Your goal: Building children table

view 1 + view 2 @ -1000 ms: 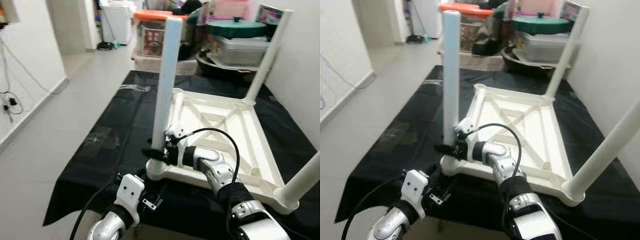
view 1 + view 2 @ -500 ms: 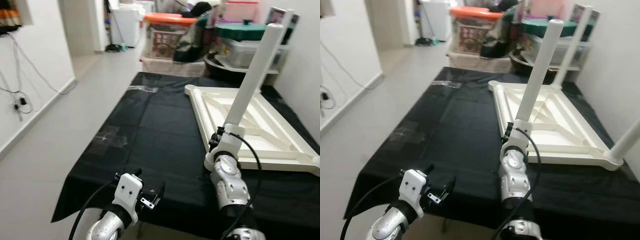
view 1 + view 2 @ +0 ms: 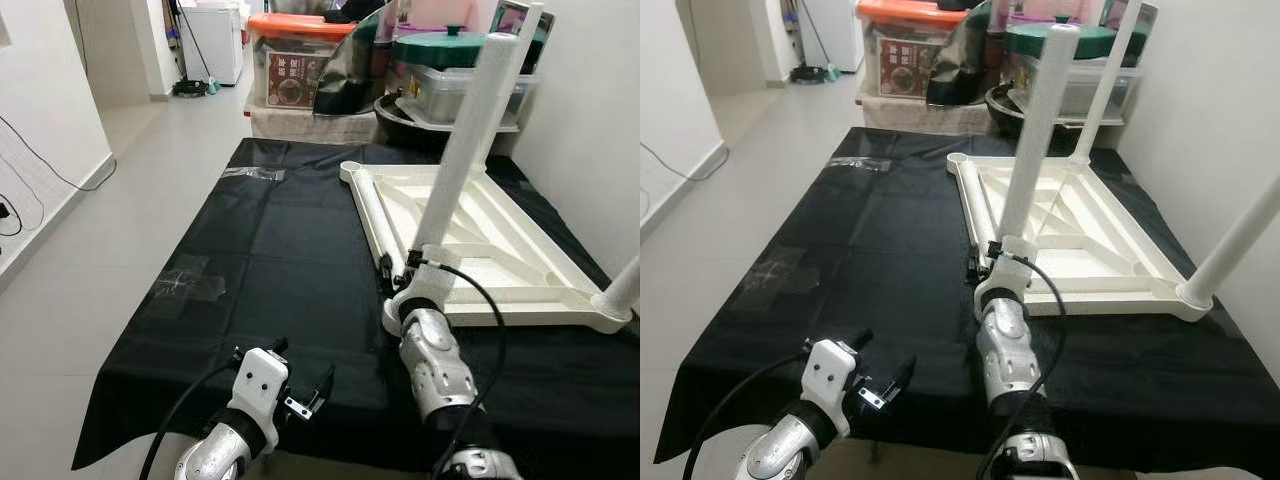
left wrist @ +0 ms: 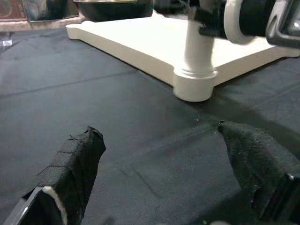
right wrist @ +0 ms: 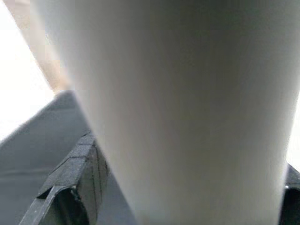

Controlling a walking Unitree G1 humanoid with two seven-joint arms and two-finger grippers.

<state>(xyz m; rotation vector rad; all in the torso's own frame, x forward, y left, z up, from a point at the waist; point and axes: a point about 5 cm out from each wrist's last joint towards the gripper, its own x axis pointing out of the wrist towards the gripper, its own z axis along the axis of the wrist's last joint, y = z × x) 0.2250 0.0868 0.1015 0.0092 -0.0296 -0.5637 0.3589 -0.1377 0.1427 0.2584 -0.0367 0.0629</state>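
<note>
Upturned white children's table (image 3: pixel 500 260) lying on the black-draped tabletop (image 3: pixel 280 260), near leg (image 3: pixel 455 165) standing in its corner socket. Right claw (image 3: pixel 405 275) clamped round that leg's base. Leg already in the socket a moment ago, being twisted by the claw now, the table swinging round with it. Left claw (image 4: pixel 159 173) spread open, empty, low over the cloth near the front edge. Storage bins (image 3: pixel 300 65) beyond.

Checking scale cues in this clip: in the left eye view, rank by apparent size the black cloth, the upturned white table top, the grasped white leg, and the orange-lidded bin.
1. Black cloth
2. Upturned white plastic table top
3. White tubular leg, gripped by the right hand
4. Orange-lidded storage bin, though it sits farther away, so it may only look smaller.
</note>
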